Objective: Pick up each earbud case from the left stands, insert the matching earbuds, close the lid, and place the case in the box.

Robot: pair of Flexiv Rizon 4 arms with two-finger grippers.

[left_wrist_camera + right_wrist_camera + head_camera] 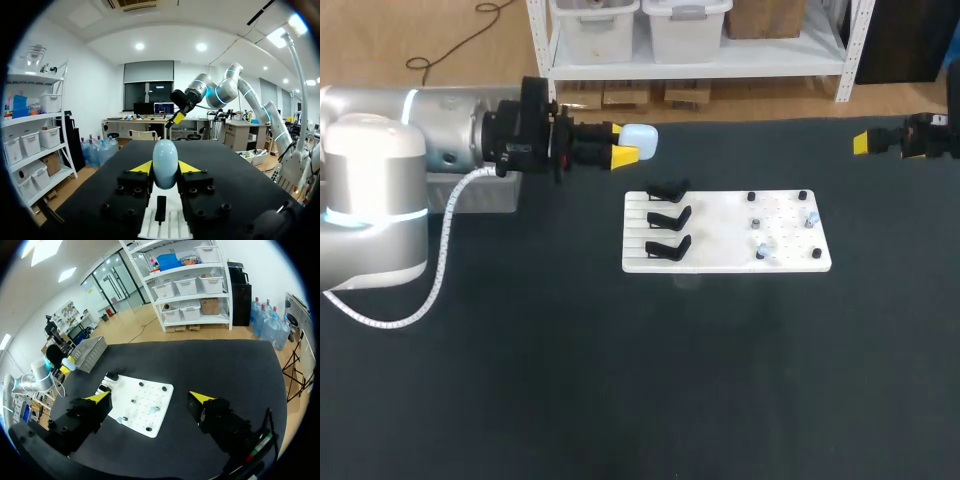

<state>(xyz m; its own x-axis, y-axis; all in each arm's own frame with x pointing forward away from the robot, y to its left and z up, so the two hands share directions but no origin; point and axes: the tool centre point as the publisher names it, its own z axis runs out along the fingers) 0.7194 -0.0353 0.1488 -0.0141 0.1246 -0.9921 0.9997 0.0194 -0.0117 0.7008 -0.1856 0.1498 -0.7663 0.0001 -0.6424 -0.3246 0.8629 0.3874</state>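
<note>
In the head view, the left gripper hangs over the dark table, just behind the white board. Its yellow tips are clamped on a pale earbud case, which sticks out past them. Gripping it by one end, clear of the board, probably leaves the rest free for the other arm to load it. The three black stands along the board's left side look bare. Small pale earbuds sit among black pegs on its right half. The right gripper waits well apart at the table's right edge, on the earbuds' side of the board, which suits it for fetching them.

In the left wrist view, the case stands between the two fingers, pinched from both sides, with its rounded end pointing ahead. I cannot tell whether the lid is open. Under the gripper lie a strip of the board and one stand. The right arm shows across the table.

In the right wrist view, the right fingers are spread wide with nothing between them, ready to take something. The board lies ahead of them. Beyond it a mesh box sits at the far corner beside the left arm, close to the held case and handy for the drop once it is filled and shut.
</note>
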